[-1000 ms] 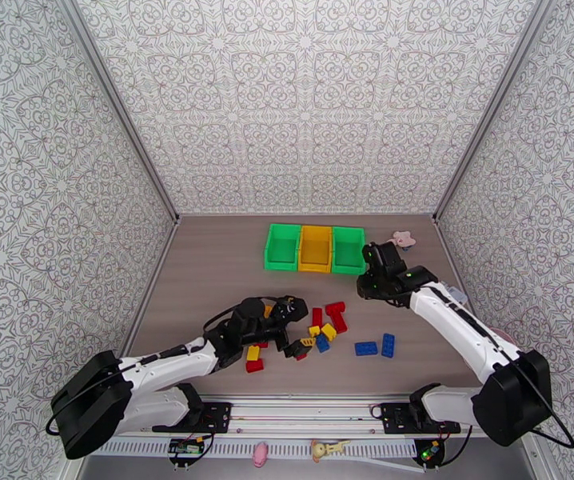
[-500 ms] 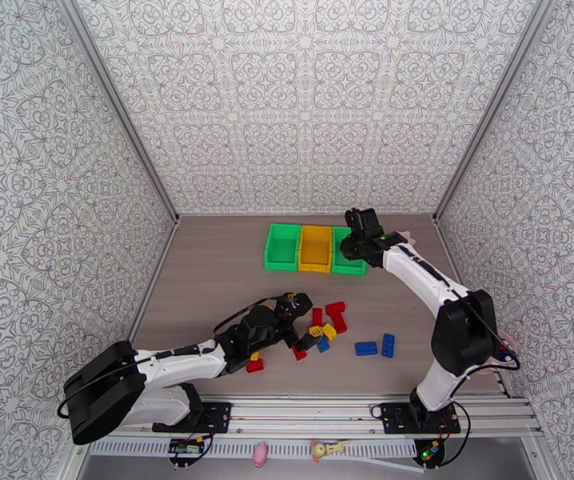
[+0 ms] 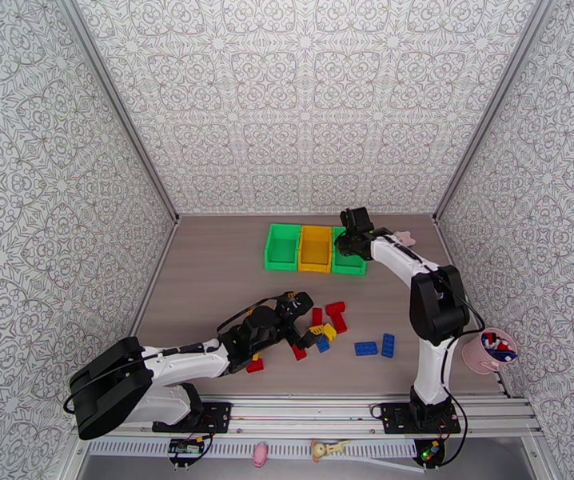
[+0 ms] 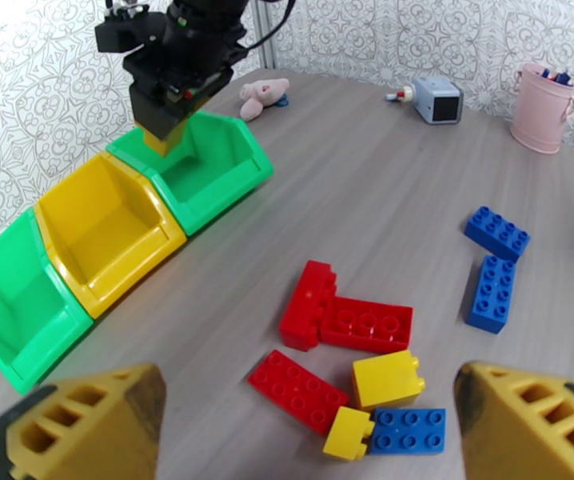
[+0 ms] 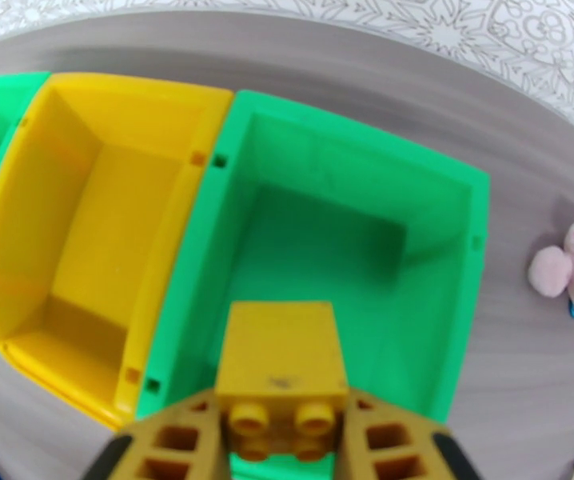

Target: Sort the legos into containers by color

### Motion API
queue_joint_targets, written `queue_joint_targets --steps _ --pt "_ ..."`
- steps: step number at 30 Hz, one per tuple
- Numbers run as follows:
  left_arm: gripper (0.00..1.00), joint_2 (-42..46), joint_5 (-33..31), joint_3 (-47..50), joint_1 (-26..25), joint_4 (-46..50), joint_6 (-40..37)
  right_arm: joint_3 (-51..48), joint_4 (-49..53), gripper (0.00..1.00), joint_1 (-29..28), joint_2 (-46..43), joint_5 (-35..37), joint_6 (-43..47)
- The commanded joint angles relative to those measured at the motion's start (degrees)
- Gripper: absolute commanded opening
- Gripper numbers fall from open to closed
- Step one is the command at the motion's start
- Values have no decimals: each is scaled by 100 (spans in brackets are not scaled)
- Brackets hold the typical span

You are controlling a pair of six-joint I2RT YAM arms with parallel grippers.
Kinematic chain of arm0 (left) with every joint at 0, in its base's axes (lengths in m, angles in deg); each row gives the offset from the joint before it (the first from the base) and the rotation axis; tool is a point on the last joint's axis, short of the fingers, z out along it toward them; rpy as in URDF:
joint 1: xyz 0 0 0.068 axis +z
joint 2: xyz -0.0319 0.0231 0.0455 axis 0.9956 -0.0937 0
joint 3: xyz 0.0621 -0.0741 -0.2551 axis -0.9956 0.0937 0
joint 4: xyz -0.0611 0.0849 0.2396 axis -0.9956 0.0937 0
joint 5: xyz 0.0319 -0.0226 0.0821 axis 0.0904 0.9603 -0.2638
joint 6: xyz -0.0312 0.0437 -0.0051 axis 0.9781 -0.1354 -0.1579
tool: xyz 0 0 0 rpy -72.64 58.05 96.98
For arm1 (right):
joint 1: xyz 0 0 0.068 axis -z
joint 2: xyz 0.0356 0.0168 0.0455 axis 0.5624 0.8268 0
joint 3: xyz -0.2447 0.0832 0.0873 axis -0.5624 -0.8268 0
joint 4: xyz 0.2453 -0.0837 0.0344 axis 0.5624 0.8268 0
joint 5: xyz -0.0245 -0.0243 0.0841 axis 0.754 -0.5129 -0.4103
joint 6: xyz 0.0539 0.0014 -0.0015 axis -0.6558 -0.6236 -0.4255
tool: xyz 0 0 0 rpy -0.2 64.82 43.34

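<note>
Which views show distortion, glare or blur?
Left wrist: fisheye bends the grey wood-look table edge, patterned wall top-left washed out. Right wrist: same bowing; the yellow studded plastic brick is out of focus. Top external: even light, soft shadows, no blur.

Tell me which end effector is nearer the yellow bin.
Right. The right end effector, shut on a yellow brick, hangs over the green bin beside the yellow bin. The left end effector, open, sits over the loose bricks, much farther away.

- A lab test cell: patterned panels [image 3: 311, 98] wall the tabletop [image 3: 207, 274] at 9, 12 and 3 o'clock
- A metal mounting rail [image 3: 311, 411] carries both arm bases [image 3: 199, 415] at 6 o'clock
</note>
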Motion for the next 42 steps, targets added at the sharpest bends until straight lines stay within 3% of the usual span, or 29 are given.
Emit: queue_joint_targets --steps 1,8,14,22,25,33,37,42 --pt "100 88 -92 -148 -54 97 -125 247 -88 33 44 12 -42 146" --pt "100 341 -340 -76 -45 196 -307 -587 -494 68 44 -942 -198 152" --pt "100 528 194 25 68 315 -417 -1464 -340 85 44 -1834 -250 112" --pt "100 1088 1624 201 316 980 -503 -2329 98 92 -80 -2785 8 -336" --pt "100 1265 1882 303 413 1151 -496 -2590 302 94 -324 -2978 144 -548" --pt "100 1694 1977 460 667 1619 -596 -3151 623 97 -1077 -3011 87 -1002" --pt "100 1890 1882 537 780 1852 -681 -3053 864 100 -1421 -2636 316 -990" --pt "100 1883 1853 616 816 1825 -663 -2815 866 99 -1567 -2032 96 -908"
